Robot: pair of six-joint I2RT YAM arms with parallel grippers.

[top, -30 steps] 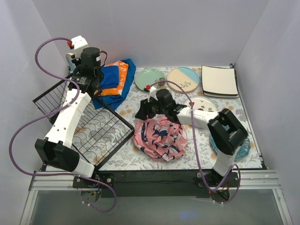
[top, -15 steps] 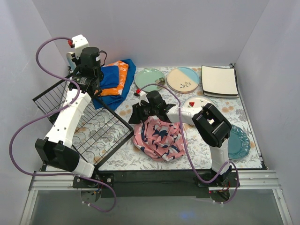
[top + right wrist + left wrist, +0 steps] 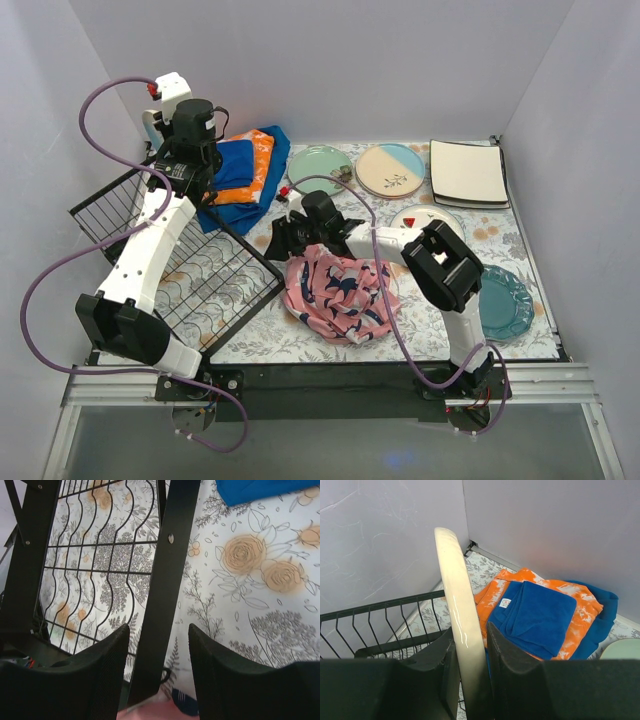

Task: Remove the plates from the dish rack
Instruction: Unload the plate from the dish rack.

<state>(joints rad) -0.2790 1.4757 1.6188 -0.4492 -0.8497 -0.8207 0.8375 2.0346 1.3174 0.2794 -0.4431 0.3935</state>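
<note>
Pinching glossy cream plate [image 3: 456, 592], black wire rack [image 3: 395, 645]

**Rack at 9 o'clock, plates along the far edge**

The black wire dish rack [image 3: 100, 207] sits at 9 o'clock. The left arm rises over its far corner, a pale plate [image 3: 149, 126] beside the wrist. The right gripper [image 3: 278, 237] is at the rack's right rim, beside the pink cloth [image 3: 335, 295]. The mint plate [image 3: 318, 170], cream-and-blue plate [image 3: 395, 172] and square cream plate [image 3: 468, 172] line 12 to 1 o'clock. The teal plate [image 3: 508, 305] lies at 4.
</note>
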